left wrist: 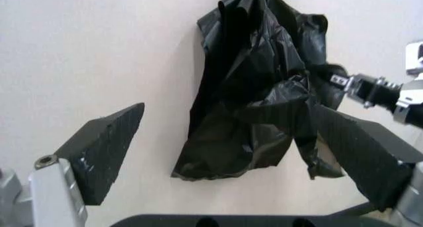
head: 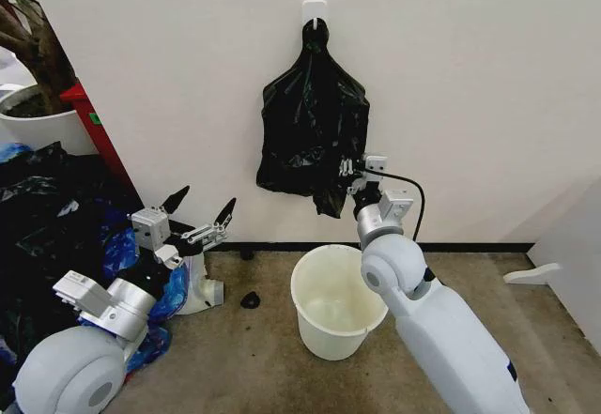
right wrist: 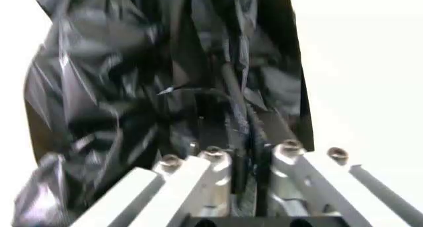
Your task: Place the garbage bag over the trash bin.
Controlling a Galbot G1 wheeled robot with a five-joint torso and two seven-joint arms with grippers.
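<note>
The black, crinkled garbage bag (head: 310, 123) hangs against the wall from a white hook (head: 315, 8), gathered at its top. My right gripper (head: 352, 172) is raised to the bag's lower right edge. In the right wrist view its fingers (right wrist: 218, 160) are shut on a fold of the glossy plastic (right wrist: 165, 78). The trash bin (head: 329, 334), a white bucket, stands on the floor below the bag and is empty. My left gripper (head: 202, 203) is open, raised and left of the bin, facing the bag (left wrist: 258, 103). The left wrist view also catches the right gripper (left wrist: 340, 81) at the bag's edge.
A heap of black and blue bags (head: 47, 207) lies at the left by a large white plant pot (head: 38, 123) and a red box (head: 94, 118). A small black object (head: 251, 299) sits on the floor left of the bin. A white part (head: 531, 273) lies at the right.
</note>
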